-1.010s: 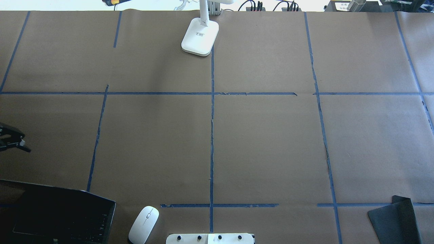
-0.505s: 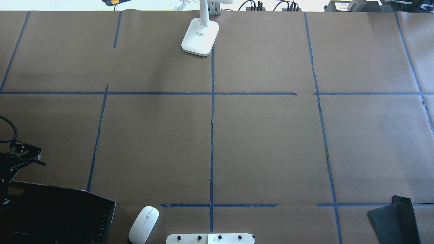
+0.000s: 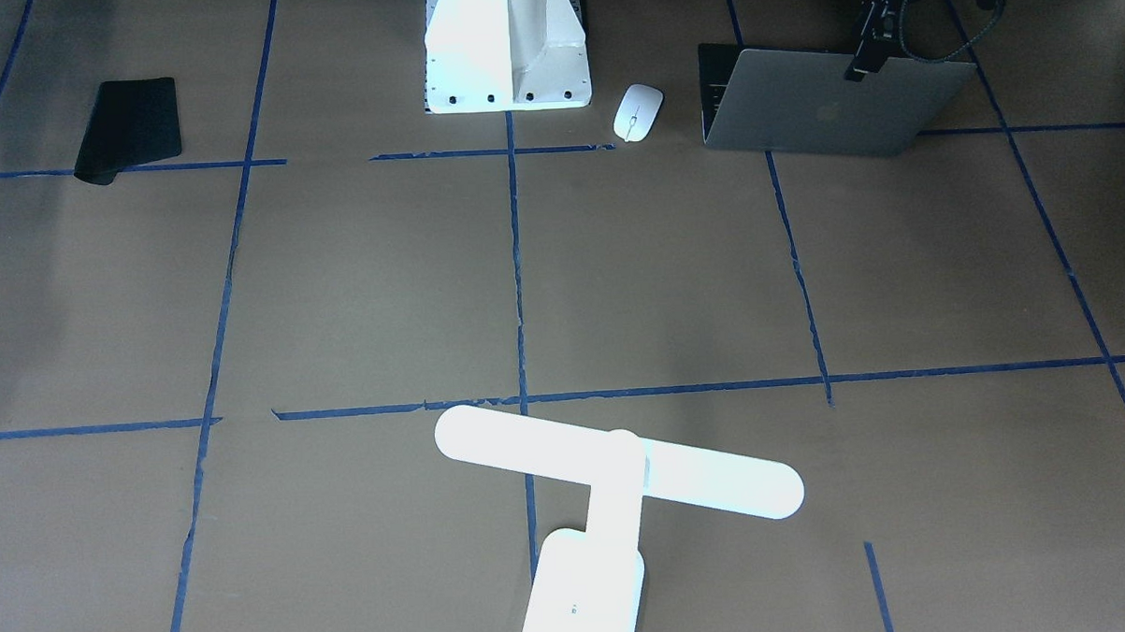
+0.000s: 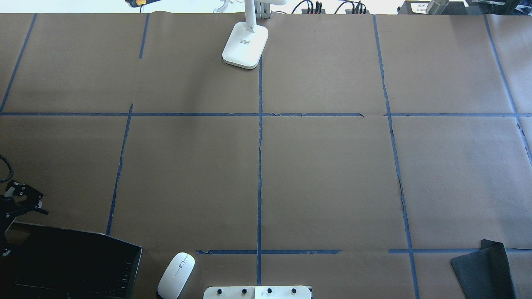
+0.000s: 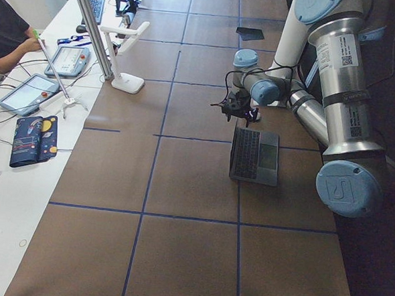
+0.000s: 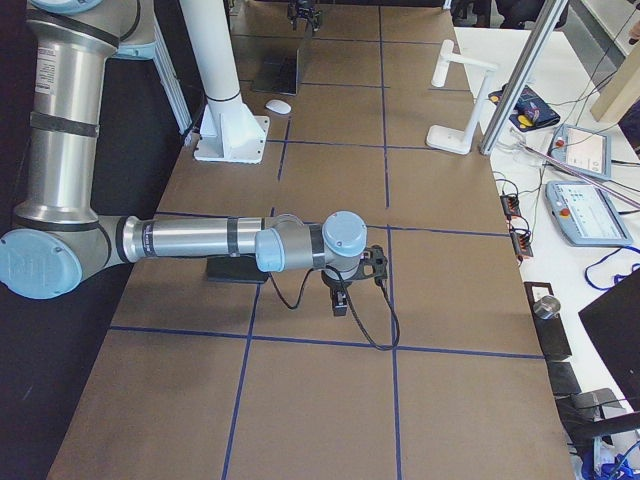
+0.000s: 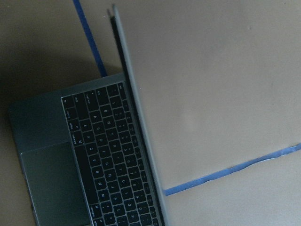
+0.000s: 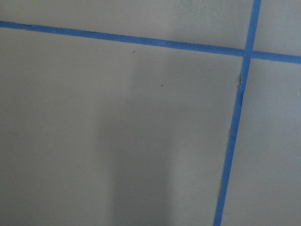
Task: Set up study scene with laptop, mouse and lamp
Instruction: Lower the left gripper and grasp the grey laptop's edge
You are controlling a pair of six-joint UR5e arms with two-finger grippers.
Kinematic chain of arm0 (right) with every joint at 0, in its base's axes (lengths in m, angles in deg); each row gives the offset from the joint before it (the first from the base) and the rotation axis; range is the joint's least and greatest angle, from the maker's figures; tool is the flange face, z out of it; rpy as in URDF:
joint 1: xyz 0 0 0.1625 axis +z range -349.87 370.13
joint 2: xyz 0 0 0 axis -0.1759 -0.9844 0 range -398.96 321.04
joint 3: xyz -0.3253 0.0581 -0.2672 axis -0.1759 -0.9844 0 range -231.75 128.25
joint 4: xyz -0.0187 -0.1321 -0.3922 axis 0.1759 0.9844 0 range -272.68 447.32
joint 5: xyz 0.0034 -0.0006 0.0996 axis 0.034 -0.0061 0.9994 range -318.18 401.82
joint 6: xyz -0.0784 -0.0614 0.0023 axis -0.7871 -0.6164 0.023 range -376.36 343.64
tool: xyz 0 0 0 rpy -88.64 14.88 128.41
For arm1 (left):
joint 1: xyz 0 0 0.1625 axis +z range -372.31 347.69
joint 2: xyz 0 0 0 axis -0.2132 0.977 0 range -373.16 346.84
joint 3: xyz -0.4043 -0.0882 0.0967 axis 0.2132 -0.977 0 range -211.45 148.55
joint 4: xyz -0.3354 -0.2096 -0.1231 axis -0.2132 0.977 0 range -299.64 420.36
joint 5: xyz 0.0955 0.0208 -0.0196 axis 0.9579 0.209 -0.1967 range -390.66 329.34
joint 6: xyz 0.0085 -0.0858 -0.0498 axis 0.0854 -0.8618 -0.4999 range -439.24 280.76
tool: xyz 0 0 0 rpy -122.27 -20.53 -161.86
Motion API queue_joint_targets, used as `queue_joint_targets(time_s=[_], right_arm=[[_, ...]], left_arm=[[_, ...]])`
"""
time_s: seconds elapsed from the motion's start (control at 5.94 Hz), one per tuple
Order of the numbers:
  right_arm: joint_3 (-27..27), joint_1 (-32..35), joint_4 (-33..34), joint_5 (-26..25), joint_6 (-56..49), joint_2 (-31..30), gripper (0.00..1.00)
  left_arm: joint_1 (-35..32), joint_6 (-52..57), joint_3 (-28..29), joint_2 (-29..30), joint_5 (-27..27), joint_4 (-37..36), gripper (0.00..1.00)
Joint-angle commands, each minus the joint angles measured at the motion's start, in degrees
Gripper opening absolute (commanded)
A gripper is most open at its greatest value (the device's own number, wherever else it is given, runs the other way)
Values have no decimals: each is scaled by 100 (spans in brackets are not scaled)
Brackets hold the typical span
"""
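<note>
The grey laptop (image 3: pixel 827 110) stands open at the table's near left corner, also in the overhead view (image 4: pixel 75 265); the left wrist view shows its keyboard (image 7: pixel 108 160) and screen edge. My left gripper (image 4: pixel 27 203) hovers just above the screen's top edge (image 3: pixel 861 62), jaws apart and empty. The white mouse (image 3: pixel 637 111) lies beside the laptop (image 4: pixel 176 275). The white lamp (image 3: pixel 615 473) stands at the far middle edge; only its base (image 4: pixel 245 45) shows from overhead. My right gripper (image 6: pixel 340 300) shows only in the exterior left and right views, over bare paper; I cannot tell its state.
A black mouse pad (image 3: pixel 130 125) lies at the near right corner (image 4: pixel 484 270). The white robot pedestal (image 3: pixel 506 47) stands at the near middle edge. Blue tape lines (image 4: pixel 259 166) grid the brown paper. Tablets (image 5: pixel 26 94) lie on the operators' side table.
My left gripper has come in from the left edge and moved towards the near edge, to the top of the laptop's screen. Laptop, mouse and lamp have not moved.
</note>
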Motion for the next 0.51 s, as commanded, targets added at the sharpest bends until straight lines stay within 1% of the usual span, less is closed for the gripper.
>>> queue_joint_targets(time_s=[0.0,0.17,0.34], right_arm=[[27,0,-6,12,-2,-7,100],[27,0,-6,12,-2,-16,100],[53,0,-15,12,-2,-16,100]], left_arm=[[22,-62,28,4,-4,-11,68],[65,-54,98,13,-4,-11,67],[118,-54,125,56,-4,-3,64]])
